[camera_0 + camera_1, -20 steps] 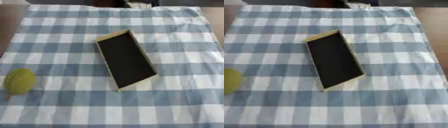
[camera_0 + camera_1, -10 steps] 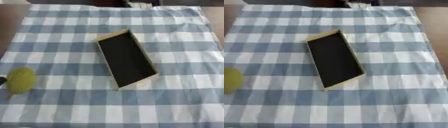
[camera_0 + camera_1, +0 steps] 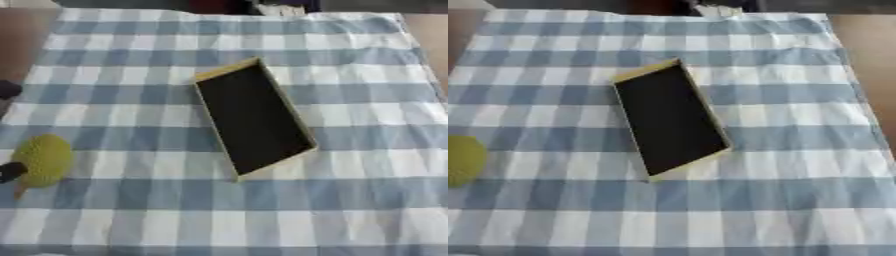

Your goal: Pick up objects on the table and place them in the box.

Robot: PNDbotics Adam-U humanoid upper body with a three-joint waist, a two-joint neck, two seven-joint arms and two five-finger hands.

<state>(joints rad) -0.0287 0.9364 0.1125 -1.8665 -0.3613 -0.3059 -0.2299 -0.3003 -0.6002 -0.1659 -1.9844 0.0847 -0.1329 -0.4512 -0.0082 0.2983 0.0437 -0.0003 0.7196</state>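
Note:
A yellow-green, rough-skinned round object [image 3: 41, 160] lies on the checked cloth at the left edge. An open box [image 3: 254, 120] with a black inside and a tan rim lies slanted in the middle, with nothing in it. Only two dark tips of my left hand show at the left edge in the left eye view. One tip [image 3: 9, 171] hangs over the object's lower left side, and the other [image 3: 7, 89] stands well above the object, apart from it. My right hand shows in no view.
The blue and white checked cloth [image 3: 367, 150] covers most of the table. Bare brown tabletop [image 3: 877, 50] shows along the right side. Something small and white [image 3: 280, 9] sits at the cloth's far edge.
Dark tips of my left hand have come in at the left edge beside the yellow-green object. The object and the box lie where they were.

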